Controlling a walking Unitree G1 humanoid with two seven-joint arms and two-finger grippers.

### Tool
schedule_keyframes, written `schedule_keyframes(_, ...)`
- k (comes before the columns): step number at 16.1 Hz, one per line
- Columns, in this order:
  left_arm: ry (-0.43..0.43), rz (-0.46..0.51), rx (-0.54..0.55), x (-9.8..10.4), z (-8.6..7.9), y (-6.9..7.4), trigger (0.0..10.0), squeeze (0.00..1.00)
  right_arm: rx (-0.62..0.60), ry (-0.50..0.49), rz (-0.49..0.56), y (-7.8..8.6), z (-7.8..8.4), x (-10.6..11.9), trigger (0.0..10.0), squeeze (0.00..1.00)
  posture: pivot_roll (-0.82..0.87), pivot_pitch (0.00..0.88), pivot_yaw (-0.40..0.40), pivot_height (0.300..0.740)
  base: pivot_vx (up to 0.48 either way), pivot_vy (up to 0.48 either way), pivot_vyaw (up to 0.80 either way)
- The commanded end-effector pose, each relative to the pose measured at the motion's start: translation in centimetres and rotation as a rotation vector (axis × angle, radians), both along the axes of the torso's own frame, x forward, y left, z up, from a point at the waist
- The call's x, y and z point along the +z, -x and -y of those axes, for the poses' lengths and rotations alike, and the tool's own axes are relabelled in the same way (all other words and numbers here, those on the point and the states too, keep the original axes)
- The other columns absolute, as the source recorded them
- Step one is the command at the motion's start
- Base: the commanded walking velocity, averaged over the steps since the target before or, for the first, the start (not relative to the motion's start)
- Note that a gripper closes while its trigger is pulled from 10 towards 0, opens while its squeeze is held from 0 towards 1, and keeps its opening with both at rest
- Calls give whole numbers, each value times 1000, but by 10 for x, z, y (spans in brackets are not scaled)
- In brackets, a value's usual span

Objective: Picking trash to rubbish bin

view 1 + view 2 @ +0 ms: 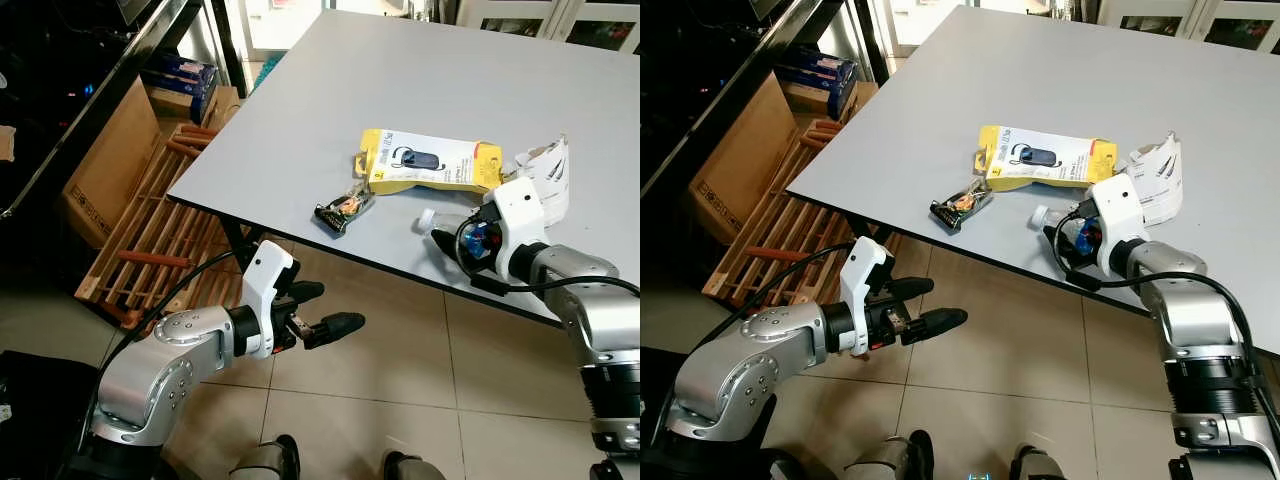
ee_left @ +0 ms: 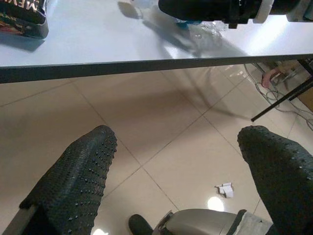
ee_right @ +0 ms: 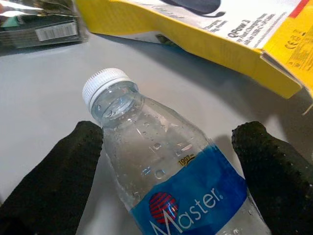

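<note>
Two grippers spread, bottle lying between the right fingers

Right gripper (image 3: 166, 171): at the near edge of the table (image 1: 420, 90), fingers spread wide, one on each side of a clear plastic bottle (image 3: 171, 166). Whether the pads press the bottle cannot be told. The bottle lies on its side on the tabletop, white cap (image 3: 102, 83) pointing away from the wrist, blue label (image 3: 195, 196) reading "Master". From the head camera the bottle is mostly hidden behind the white wrist housing; its cap end (image 1: 428, 219) shows just left of it.

Just beyond the cap: a yellow cardboard package (image 1: 430, 160) lying flat, with a dark item printed on its face. Left of that, near the table edge: a small dark snack wrapper (image 1: 343, 210). Behind the right wrist: crumpled white paper (image 1: 548, 170).

Left gripper (image 1: 318, 312): held at about table height over the tiled floor (image 1: 400, 350), fingers parted, nothing between them. A small white scrap (image 2: 225, 189) lies on the tiles.

Left of the table: a wooden slatted rack (image 1: 150, 240) on the floor and a cardboard box (image 1: 105, 165).
</note>
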State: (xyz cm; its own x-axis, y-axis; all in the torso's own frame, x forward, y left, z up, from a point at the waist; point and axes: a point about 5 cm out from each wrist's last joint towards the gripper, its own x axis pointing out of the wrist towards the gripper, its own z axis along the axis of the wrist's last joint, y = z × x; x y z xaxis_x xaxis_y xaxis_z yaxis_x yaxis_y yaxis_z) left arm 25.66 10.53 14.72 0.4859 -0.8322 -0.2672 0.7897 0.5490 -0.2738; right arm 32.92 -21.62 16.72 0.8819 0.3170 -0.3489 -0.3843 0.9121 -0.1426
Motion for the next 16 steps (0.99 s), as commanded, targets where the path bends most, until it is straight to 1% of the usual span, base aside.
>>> schedule_keyframes(1, -7, -7, -11, -1, 2, 3, 10000, 0, 16, -34, -126, 8, -1, -22, 10000, 0, 4, 194, 65, 740, 0, 0, 0)
schedule_keyframes(4, -8, -7, -10, -2, 3, 2, 10000, 0, 12, -6, -130, 8, 5, -23, 10000, 0, -5, 187, 61, 740, 0, 0, 0)
schedule_keyframes(7, -11, -7, -11, -3, 3, 3, 10000, 0, 19, 0, -138, 9, 6, -26, 10000, 0, -5, 187, 61, 740, 0, 0, 0)
schedule_keyframes(8, -12, -6, -10, -3, 3, 3, 10000, 0, 19, -5, -147, 9, 6, -29, 2353, 0, -5, 187, 61, 740, 0, 0, 0)
schedule_keyframes(9, -14, -5, -8, -4, 3, 2, 10000, 0, 17, -6, -153, 10, 6, -32, 0, 0, -5, 187, 61, 740, 0, 0, 0)
schedule_keyframes(16, -25, -1, -8, -5, 3, 3, 10000, 0, 22, -7, -164, 11, 5, -38, 0, 0, 3, 181, 62, 740, 0, 0, 0)
